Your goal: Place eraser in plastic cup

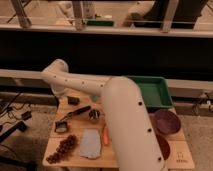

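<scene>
A black block, seemingly the eraser (pixel 73 100), lies at the table's far left. My white arm sweeps from the lower right up to a bend at the left, then drops toward the table's far left corner. The gripper (pixel 63 95) is at that end, just left of the eraser, and I cannot make it out well. The blue-grey plastic cup shows only partly; my arm covers much of the table's middle. A black-handled knife (pixel 75 112) lies in front of the eraser. A small dark metal cup (pixel 94 115) stands right of the knife.
On the wooden table (pixel 52 135) lie a small black object (pixel 61 126), dark grapes (pixel 62 147), a blue-grey cloth (pixel 91 144) and a carrot (pixel 105 135). A green tray (pixel 152 90) sits at the back right, with a purple bowl (pixel 166 121) in front of it.
</scene>
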{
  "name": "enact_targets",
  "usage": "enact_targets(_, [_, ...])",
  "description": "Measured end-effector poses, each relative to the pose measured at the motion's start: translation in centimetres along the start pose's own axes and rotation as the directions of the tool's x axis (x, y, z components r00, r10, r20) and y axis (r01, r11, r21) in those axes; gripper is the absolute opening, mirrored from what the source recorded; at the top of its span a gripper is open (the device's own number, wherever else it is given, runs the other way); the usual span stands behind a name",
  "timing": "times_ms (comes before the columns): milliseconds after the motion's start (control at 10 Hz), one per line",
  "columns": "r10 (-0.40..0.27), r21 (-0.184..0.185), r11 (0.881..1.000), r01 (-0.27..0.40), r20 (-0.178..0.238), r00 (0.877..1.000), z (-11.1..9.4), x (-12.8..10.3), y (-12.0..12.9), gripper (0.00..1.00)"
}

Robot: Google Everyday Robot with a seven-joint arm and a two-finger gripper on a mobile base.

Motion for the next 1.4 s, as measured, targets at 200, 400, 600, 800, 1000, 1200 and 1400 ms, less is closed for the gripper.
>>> enact_targets(200, [-0.002, -0.003, 1.000, 0.002, -0.008, 1.000, 1.0, 0.6, -1.0, 0.80])
enact_targets(400, [-0.001, -0.010, 1.000, 0.000, -0.010, 1.000, 2.1, 0.7, -1.6, 0.80])
enact_targets(600, [0.015, -0.020, 1.000, -0.015, -0.013, 1.000, 3.5, 1.5, -1.9, 0.80])
enact_targets(800, [0.032, -0.025, 0.999, -0.032, -0.020, 0.999, 4.6, 2.5, -2.1, 0.80])
enact_targets(1000, [0.044, -0.027, 0.999, -0.044, -0.024, 0.999, 5.0, 3.1, -2.2, 0.80])
enact_targets(1200, [0.058, -0.032, 0.998, -0.059, -0.036, 0.998, 5.4, 4.1, -2.2, 0.80])
enact_targets(1400, [0.065, -0.037, 0.997, -0.067, -0.043, 0.997, 5.9, 4.7, -2.1, 0.80])
